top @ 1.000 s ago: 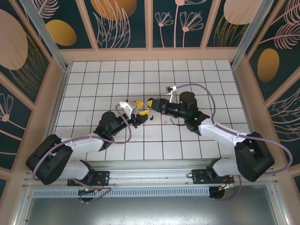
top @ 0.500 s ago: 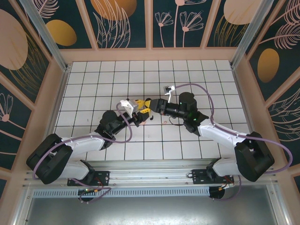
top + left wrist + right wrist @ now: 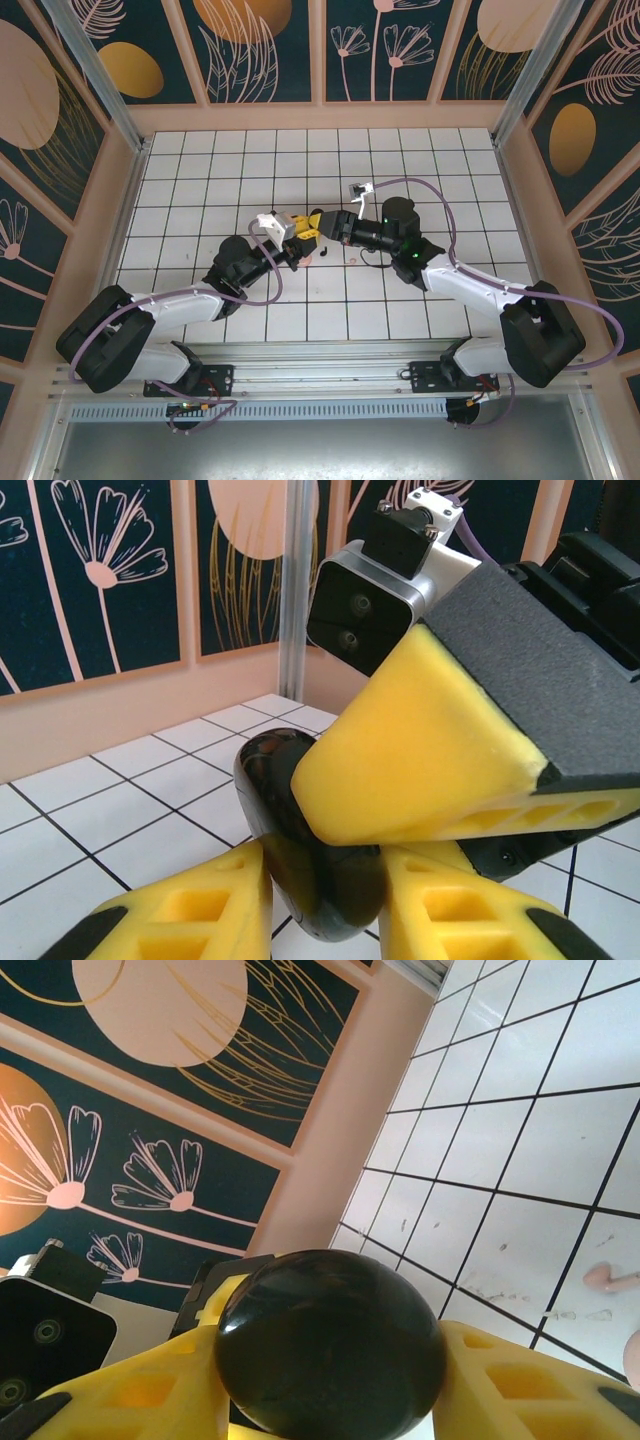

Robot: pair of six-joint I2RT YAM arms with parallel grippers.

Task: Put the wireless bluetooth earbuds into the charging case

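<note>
A glossy black round charging case (image 3: 300,850) is held off the white tiled floor in the middle of the cell, where both grippers meet. My left gripper (image 3: 325,880) is shut on its edges from below. My right gripper (image 3: 330,1360) is opening around the same case (image 3: 330,1345), and one of its yellow fingers (image 3: 420,750) lies across the top. In the top view the left gripper (image 3: 300,241) and right gripper (image 3: 318,226) touch tip to tip. One pale pink earbud (image 3: 605,1277) lies on a tile below. The inside of the case is hidden.
The tiled floor (image 3: 240,165) is boxed in by pinkish wooden walls (image 3: 320,115) with dark flower panels. The right arm's wrist camera (image 3: 365,615) hangs close in front of the left gripper. A second pale pink bit (image 3: 632,1355) lies at the frame edge.
The left gripper has risen toward the right gripper and closed its jaws on the black case. The right gripper has shifted slightly left and begun to open around the case.
</note>
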